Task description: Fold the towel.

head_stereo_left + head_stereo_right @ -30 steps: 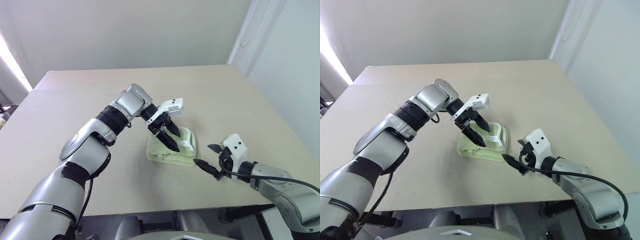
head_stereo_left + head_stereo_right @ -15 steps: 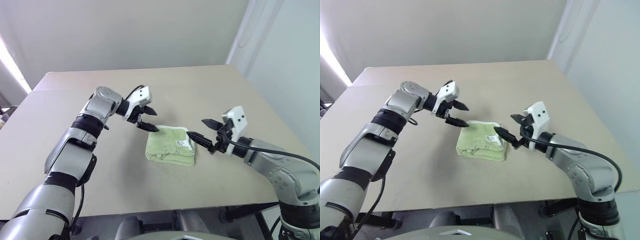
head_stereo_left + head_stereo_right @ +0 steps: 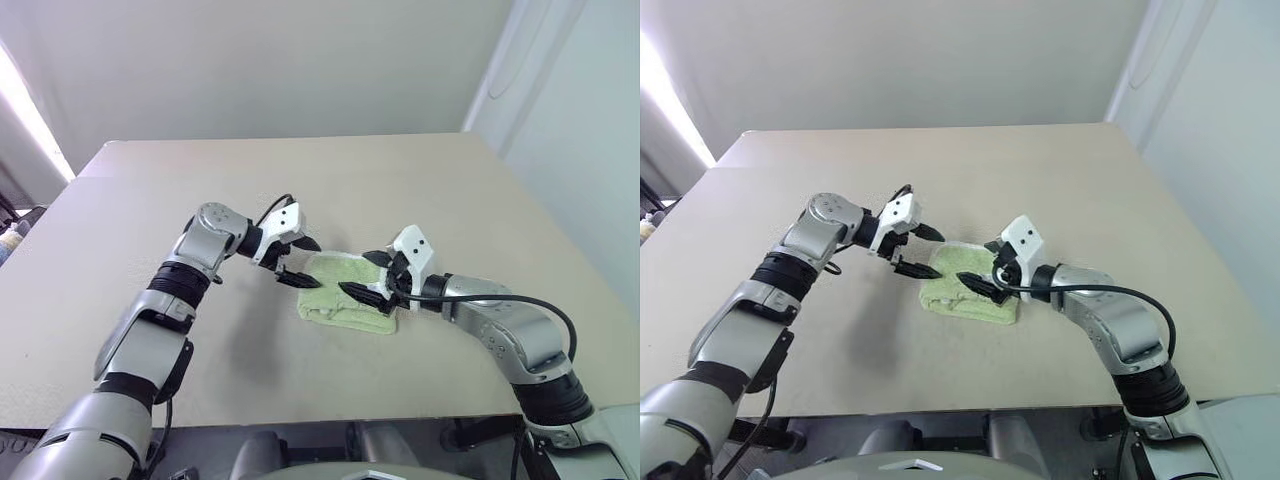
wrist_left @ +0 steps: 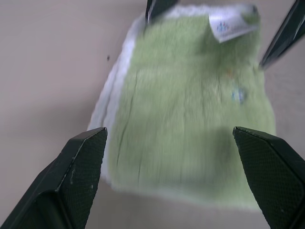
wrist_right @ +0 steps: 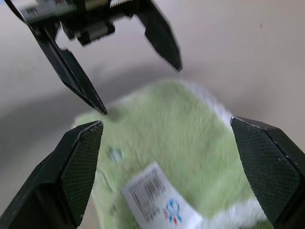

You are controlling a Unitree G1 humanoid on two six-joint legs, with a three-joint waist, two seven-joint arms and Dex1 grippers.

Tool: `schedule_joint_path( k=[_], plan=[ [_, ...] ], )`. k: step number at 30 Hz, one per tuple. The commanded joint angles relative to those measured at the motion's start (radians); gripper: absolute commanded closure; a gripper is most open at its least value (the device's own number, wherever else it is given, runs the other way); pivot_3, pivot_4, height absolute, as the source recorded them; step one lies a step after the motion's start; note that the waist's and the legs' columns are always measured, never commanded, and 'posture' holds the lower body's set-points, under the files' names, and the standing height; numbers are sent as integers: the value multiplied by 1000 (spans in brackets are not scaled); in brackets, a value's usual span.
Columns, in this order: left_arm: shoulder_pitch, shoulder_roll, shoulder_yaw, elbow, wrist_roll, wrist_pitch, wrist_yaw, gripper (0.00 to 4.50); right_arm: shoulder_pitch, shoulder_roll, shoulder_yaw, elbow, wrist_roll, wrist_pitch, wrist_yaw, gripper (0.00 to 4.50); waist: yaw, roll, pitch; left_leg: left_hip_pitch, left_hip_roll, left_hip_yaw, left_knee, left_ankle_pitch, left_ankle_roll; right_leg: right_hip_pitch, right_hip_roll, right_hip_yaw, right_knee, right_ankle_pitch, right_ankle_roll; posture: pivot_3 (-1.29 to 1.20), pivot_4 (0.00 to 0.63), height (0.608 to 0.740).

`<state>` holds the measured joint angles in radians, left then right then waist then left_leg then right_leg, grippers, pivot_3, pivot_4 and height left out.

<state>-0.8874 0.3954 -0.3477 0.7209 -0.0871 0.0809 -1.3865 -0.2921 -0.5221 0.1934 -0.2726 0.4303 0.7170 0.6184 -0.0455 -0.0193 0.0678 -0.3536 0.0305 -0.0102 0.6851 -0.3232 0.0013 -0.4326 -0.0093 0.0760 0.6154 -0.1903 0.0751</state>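
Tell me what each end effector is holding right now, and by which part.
Nothing is held. The left end effector and right end effector are both open, poised at opposite sides of the folded towel, which lies on the table.

The white tag (image 5: 159,202) on the towel (image 5: 190,157) carries print too blurred to read.

A bare test room of laboratory type. A plain beige table (image 3: 420,180) with rounded corners stands against unadorned white walls (image 3: 260,70); a strip of bright light (image 3: 25,120) falls along the wall beyond the table's far left corner. Past the table's left edge a few small items (image 3: 8,240) lie too indistinct to identify. No domestic furnishing or decoration marks the room as a home.
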Motion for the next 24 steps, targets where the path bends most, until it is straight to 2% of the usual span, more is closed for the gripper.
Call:
schedule_joint_path(
  k=[1, 6, 10, 12, 15, 21, 24],
  plan=[
    [11, -8, 3, -20, 19, 4, -1, 44, 11, 0, 45, 34, -59, -33, 16, 0, -2, 0, 0, 0, 0, 0, 0, 0, 0, 0, 0, 0, 0, 0, 0, 0, 0, 712],
    [55, 3, -30, -11, 62, -36, -32, 44, 29, 15, 96, 107, -145, -64, 2, 0, -3, 0, 0, 1, 0, 0, 0, 0, 0, 0, 1, 1, 3, 0, 0, 0, 0, 712],
    [79, -10, -53, 30, 118, -90, 4, 44, 29, 46, 94, 116, -167, -64, -11, 0, 0, 0, -1, 6, 0, 0, 0, 0, 0, 5, 1, 1, 3, 0, 0, 0, 0, 712],
    [81, -21, -47, 46, 123, -94, 15, 44, 31, 49, 89, 106, -170, -59, -7, 0, -1, -1, -1, 14, 0, 0, 0, 0, 0, 7, 1, 1, 3, 0, 0, 0, 0, 712],
    [79, -26, -38, 48, 121, -96, 11, 44, 34, 41, 79, 89, -169, -50, 3, 0, -1, 0, -1, 15, 0, 0, 0, 0, 0, 7, 1, 1, 3, 0, 0, 0, 0, 712],
    [29, -47, 46, 29, 56, -31, 29, 44, 51, 35, -75, -55, -17, 58, 33, 0, 1, -1, -1, 14, 0, 0, 0, 0, 0, 7, 0, 1, 2, 0, 0, 0, 0, 712],
    [36, -3, 64, -67, 23, -7, -34, 44, 73, 1, -136, -160, 27, 85, 38, 0, 0, 0, -1, 13, 0, 0, 0, 0, 0, 7, 0, 1, 2, 0, 0, 0, 0, 712]
  ],
)
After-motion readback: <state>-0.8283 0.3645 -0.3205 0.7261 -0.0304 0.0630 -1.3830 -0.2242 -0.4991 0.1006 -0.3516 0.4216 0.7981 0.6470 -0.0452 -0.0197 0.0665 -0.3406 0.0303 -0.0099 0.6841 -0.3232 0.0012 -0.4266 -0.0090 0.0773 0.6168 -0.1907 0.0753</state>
